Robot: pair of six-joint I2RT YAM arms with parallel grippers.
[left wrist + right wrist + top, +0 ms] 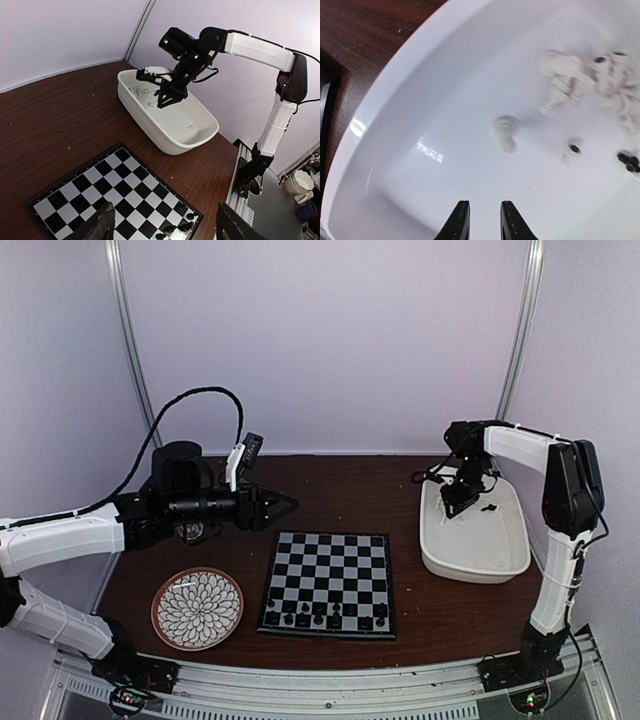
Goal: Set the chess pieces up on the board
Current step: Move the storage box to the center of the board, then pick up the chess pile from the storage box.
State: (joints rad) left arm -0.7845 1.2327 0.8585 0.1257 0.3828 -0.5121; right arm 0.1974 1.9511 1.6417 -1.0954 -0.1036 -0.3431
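Board (330,560): one flat square, black and pale grey checks, thin dark rim, in the middle of the brown wood surface (350,480).
Chess pieces (560,82): tiny; a white heap in the tub, black ones on the board's near rows, too small to count.
Tub (470,573): one, white, smooth, shiny.
Plate (198,608): one, round, flower pattern.
Left jaws: spread wide, empty.
Right jaws: thin gap, nothing between, over the tub.

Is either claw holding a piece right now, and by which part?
Neither. The right claw hangs over the tub, its narrow gap empty; the left claw is wide open and empty near the board.
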